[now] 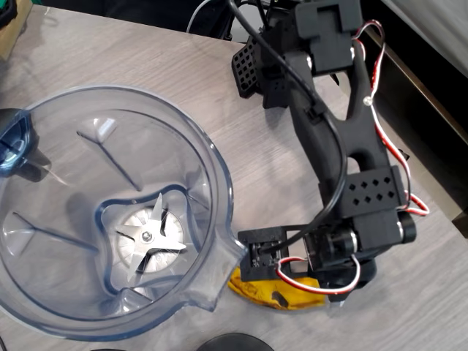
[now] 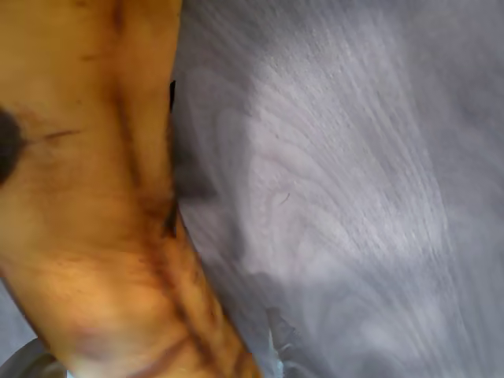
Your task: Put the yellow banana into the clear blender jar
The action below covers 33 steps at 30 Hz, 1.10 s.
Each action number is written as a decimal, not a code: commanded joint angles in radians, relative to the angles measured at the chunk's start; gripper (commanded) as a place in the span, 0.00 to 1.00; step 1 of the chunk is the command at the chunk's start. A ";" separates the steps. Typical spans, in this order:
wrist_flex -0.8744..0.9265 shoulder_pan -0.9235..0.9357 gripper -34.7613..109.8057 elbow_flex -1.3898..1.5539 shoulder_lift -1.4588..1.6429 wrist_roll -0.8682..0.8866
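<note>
The yellow banana [image 1: 257, 290] lies on the grey wooden table just right of the jar's spout, mostly covered by my black arm. In the wrist view the banana [image 2: 87, 197] is very close and fills the left side, spotted brown. The clear blender jar [image 1: 208, 157] stands at the left with its silver blade [image 1: 150, 235] at the bottom and nothing else inside. My gripper [image 1: 323, 246] is down over the banana; its fingers are hidden under the wrist, so I cannot see whether they are closed on it.
A dark round object [image 1: 234, 342] sits at the bottom edge below the spout. A blue part [image 1: 14, 142] sits at the jar's left rim. The table's edge [image 1: 431, 139] runs diagonally along the right. Bare wood [image 2: 354, 197] lies beside the banana.
</note>
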 commanded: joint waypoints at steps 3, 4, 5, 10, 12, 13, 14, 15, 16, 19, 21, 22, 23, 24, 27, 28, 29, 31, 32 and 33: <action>-0.034 -0.017 0.46 -0.038 0.000 -0.012; -0.038 -0.017 0.46 -0.038 -0.002 -0.012; -0.043 -0.018 0.46 -0.038 -0.002 -0.012; -0.043 -0.025 0.41 -0.040 -0.012 -0.012; -0.040 -0.025 0.39 -0.040 -0.020 -0.012; -0.038 -0.025 0.39 -0.040 -0.023 -0.012; -0.037 -0.025 0.39 -0.040 -0.025 -0.012; -0.035 -0.026 0.39 -0.040 -0.026 -0.012; -0.035 -0.026 0.38 -0.040 -0.028 -0.012; -0.035 -0.029 0.35 -0.040 -0.029 -0.012; -0.035 -0.032 0.33 -0.040 -0.029 -0.012; -0.035 -0.034 0.33 -0.040 -0.029 -0.012; -0.035 -0.034 0.33 -0.040 -0.029 -0.012; -0.035 -0.034 0.33 -0.040 -0.031 -0.012; -0.034 -0.035 0.31 -0.040 -0.034 -0.012; -0.032 -0.035 0.29 -0.040 -0.037 -0.012; -0.031 -0.035 0.28 -0.040 -0.038 -0.012; -0.028 -0.035 0.28 -0.040 -0.044 -0.012; -0.028 -0.034 0.28 -0.040 -0.046 -0.012; -0.026 -0.032 0.28 -0.040 -0.046 -0.012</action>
